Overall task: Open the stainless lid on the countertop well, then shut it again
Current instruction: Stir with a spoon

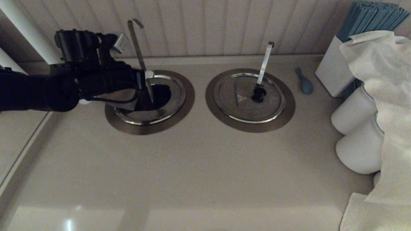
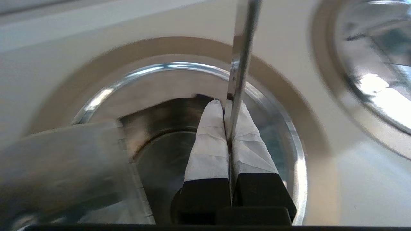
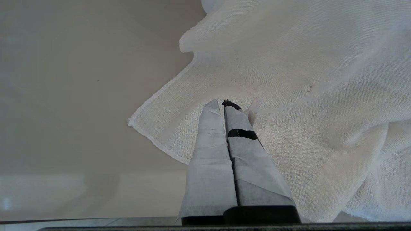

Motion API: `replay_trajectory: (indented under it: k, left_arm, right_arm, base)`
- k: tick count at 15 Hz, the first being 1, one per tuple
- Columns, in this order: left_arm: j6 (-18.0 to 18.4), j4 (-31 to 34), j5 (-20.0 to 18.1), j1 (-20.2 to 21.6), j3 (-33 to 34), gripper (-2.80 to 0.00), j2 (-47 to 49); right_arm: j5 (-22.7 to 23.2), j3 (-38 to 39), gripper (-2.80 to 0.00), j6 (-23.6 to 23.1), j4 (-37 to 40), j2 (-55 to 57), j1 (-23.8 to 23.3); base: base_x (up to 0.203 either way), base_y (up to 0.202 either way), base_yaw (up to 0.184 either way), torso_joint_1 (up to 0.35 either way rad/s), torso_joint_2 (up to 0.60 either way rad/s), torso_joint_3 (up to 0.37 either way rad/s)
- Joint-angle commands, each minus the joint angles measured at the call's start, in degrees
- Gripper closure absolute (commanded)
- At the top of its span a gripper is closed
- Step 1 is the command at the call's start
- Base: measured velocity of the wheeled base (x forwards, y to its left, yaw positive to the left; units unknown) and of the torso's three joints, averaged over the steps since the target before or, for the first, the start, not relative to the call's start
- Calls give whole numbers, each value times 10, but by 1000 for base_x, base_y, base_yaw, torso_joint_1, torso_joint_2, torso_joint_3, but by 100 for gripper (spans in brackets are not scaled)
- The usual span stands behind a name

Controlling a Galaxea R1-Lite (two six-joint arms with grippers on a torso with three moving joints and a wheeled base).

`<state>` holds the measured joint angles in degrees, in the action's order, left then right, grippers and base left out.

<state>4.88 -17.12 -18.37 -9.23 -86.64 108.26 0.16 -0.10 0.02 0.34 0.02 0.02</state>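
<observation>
Two round steel openings are sitting in this counter, and we are working on the one with the slim hook-tipped ladle handle (image 1: 136, 45) standing in it. We are reaching the left gripper (image 2: 226, 107) over the countertop well (image 1: 179, 109), its taped fingers nearly together with a slim gap between them. The handle is running down right at their tips, and it is pinched there. The stainless lid (image 1: 123, 98) is tipping up along a hinge on the side of the well farthest from the twin lid (image 1: 249, 96). It is leaning close under our left arm, so the well's dark interior is showing. We judge the arm itself is propping the flap, since the fingers are holding no knob. That leaves the opening half of the job looking done and the closing not yet done. The handle is keeping to the well's far edge, presumably so the flap can swing past it. Far from the well, the right gripper (image 3: 224, 104) is idling with fingers together above a white cloth (image 3: 289, 96).
</observation>
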Motion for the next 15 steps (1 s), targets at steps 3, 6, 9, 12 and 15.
replay_trajectory:
  k: [3,6,9,12,15]
  left_arm:
    - [-34,6,-22,-2,-12,0,9]
    - [-52,69,-20,-6,-48,0,10]
    - [-100,77,-6,-8,-86,0,33]
    - [-139,75,49,-8,-116,0,57]
    - [-139,56,96,-7,-131,0,77]
  right_arm:
    - [0,0,0,0,0,0,0]
    - [0,0,0,0,0,0,0]
    - [0,0,0,1,0,0,0]
    - [0,0,0,0,0,0,0]
    - [0,0,0,0,0,0,0]
  base:
    - [0,0,0,0,0,0]
    - [0,0,0,0,0,0]
    - [0,0,0,0,0,0]
    - [0,0,0,0,0,0]
    - [0,0,0,0,0,0]
